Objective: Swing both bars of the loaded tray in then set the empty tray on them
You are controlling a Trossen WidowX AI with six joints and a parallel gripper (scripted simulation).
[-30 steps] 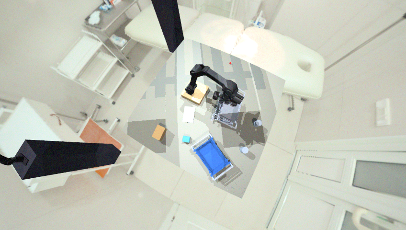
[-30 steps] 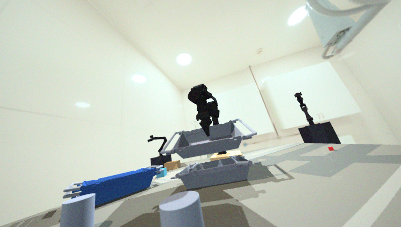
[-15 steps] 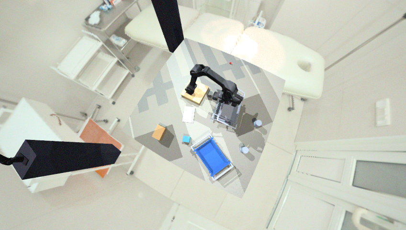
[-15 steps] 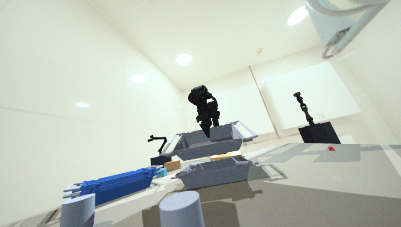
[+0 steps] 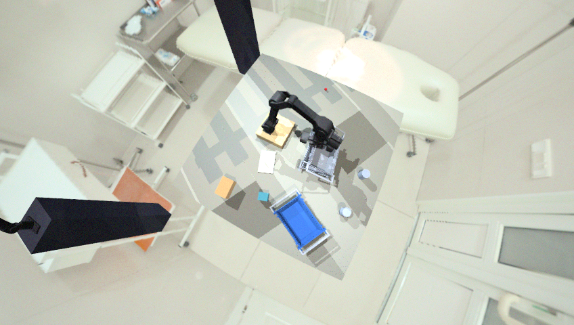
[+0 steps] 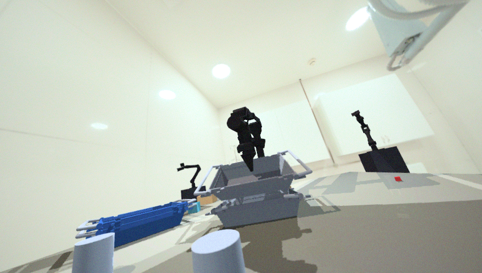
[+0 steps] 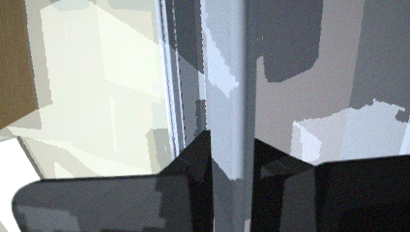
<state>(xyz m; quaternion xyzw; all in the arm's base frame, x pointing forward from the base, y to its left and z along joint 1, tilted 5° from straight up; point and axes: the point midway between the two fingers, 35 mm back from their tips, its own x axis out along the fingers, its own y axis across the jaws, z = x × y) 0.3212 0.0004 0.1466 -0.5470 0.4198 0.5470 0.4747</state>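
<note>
My gripper (image 6: 250, 169) (image 7: 219, 138) is shut on the long wall of the empty grey tray (image 6: 257, 188) (image 7: 231, 63) (image 5: 323, 160), on the side away from the exterior camera. The empty tray is held over the loaded grey tray (image 6: 262, 215), close above its rim and tilted, its side toward the exterior camera lower; whether the two touch I cannot tell. The empty tray's own bars stick outward past its ends. The loaded tray stands on the table. Parts of its bars show in the narrow gap and seem to lie across its top, mostly hidden. Its blocks are hidden beneath the empty tray.
A blue tray (image 5: 301, 220) (image 6: 145, 223) with white bars stands nearby. Two pale cylinders (image 5: 363, 173) (image 5: 345, 212) stand beyond the trays. A wooden slab (image 5: 283, 139), white card (image 5: 266, 162), orange block (image 5: 225, 186), teal block (image 5: 263, 196) and red cube (image 5: 325, 89) are also on the table.
</note>
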